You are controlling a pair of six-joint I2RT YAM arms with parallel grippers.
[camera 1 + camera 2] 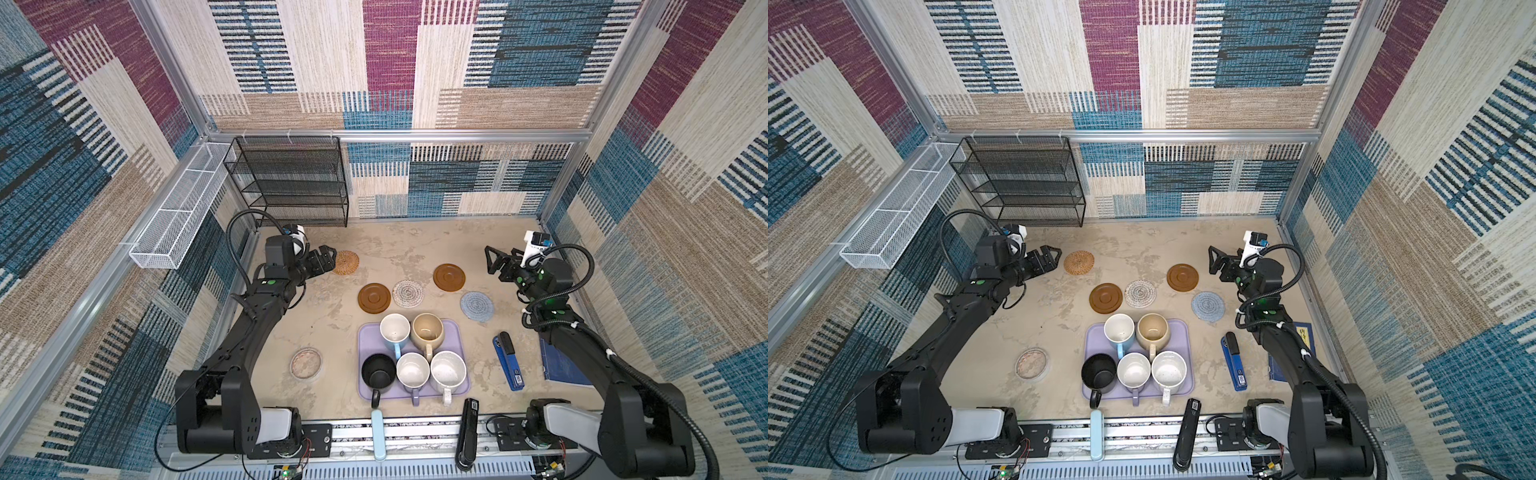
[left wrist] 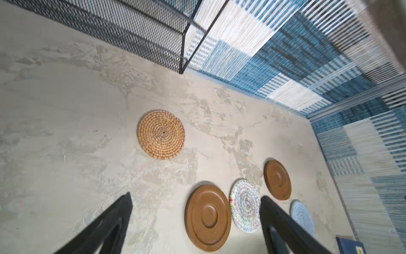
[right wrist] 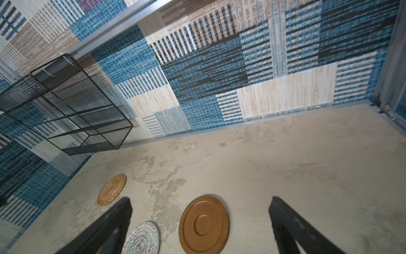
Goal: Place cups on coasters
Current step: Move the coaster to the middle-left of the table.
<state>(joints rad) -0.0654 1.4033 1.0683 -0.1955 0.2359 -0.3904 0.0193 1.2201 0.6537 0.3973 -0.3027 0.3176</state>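
Five cups stand close together on a lavender tray (image 1: 456, 332) at the front middle: light blue (image 1: 395, 327), beige (image 1: 427, 330), black (image 1: 378, 371), lavender (image 1: 412, 369) and speckled white (image 1: 448, 369). Behind the tray lie the coasters, all bare: rattan (image 1: 345, 262), two brown wooden (image 1: 374, 298) (image 1: 449, 277), whitish crocheted (image 1: 408, 293) and blue-grey crocheted (image 1: 477, 306). My left gripper (image 1: 331, 258) hovers open just left of the rattan coaster (image 2: 161, 134). My right gripper (image 1: 489, 260) hangs open right of the far wooden coaster (image 3: 204, 224). Both hold nothing.
A pinkish shallow dish (image 1: 306, 364) lies left of the tray. A blue stapler (image 1: 509, 361) and a blue book (image 1: 561, 365) lie to its right. A black mesh shelf (image 1: 291, 183) stands at the back left and a white wire basket (image 1: 178, 212) hangs on the left wall.
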